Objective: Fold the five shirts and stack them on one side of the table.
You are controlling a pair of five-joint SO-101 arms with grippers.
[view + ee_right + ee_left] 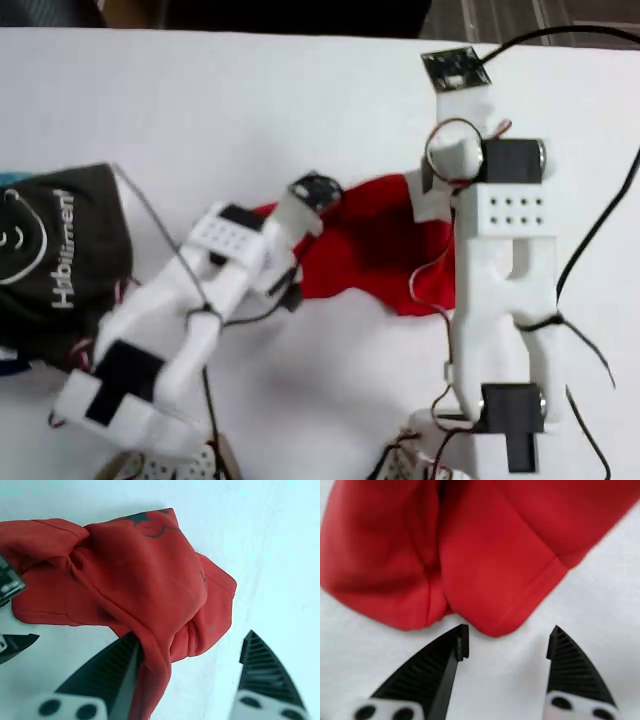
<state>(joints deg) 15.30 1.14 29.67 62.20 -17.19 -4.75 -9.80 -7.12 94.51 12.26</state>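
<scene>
Red shirt (375, 250) crumpled mid-table (200, 100); hem just ahead of left gripper (509, 632), released. Right gripper (191, 637) spread, one finger touching fold. Dark shirt (70, 260) near high view's left edge.

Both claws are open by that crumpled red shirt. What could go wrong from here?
The crumpled red cloth shirt is bunched in folds, so the open left gripper at its hem might pinch several layers together.
Cloth lies against one finger of the open right gripper and could snag when that arm moves.
</scene>
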